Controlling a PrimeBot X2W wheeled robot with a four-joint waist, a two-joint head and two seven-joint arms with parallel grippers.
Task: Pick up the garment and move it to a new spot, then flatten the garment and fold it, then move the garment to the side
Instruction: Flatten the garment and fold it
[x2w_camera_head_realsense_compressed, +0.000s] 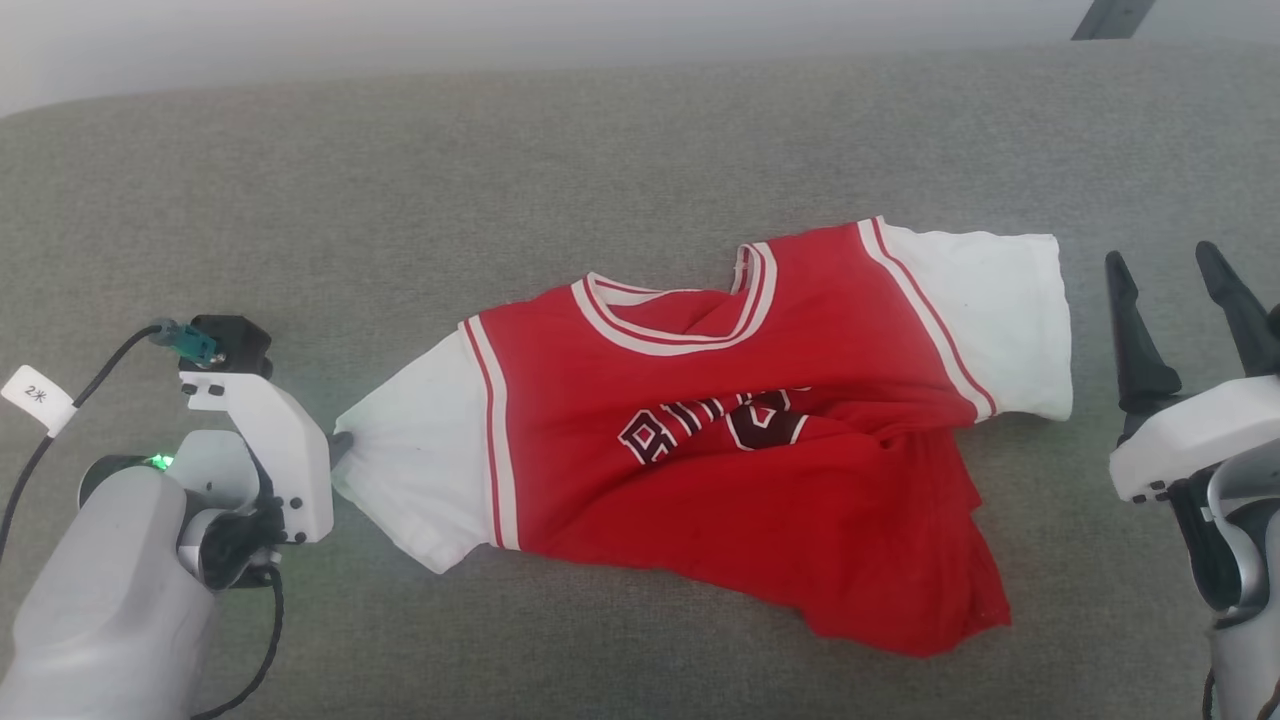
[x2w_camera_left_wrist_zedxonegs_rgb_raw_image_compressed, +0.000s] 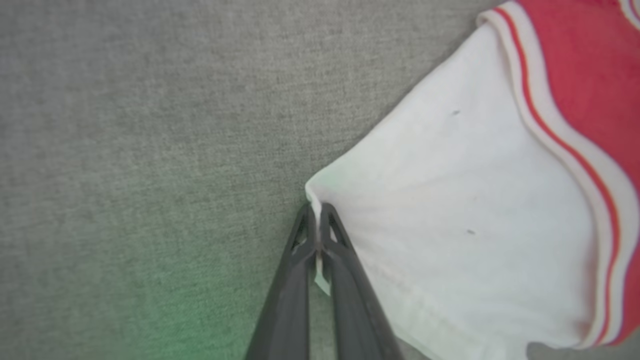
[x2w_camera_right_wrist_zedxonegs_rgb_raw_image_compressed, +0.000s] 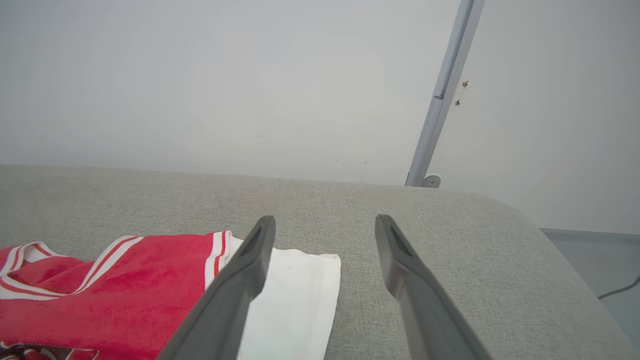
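Garment (x2w_camera_head_realsense_compressed: 740, 450) crosswise left-right, collar far.

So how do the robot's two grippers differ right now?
The left gripper is shut, while the right gripper is open. The left gripper pinches the edge of the shirt's white sleeve; the right gripper holds nothing and stands apart from the other sleeve. Both have two long dark fingers.
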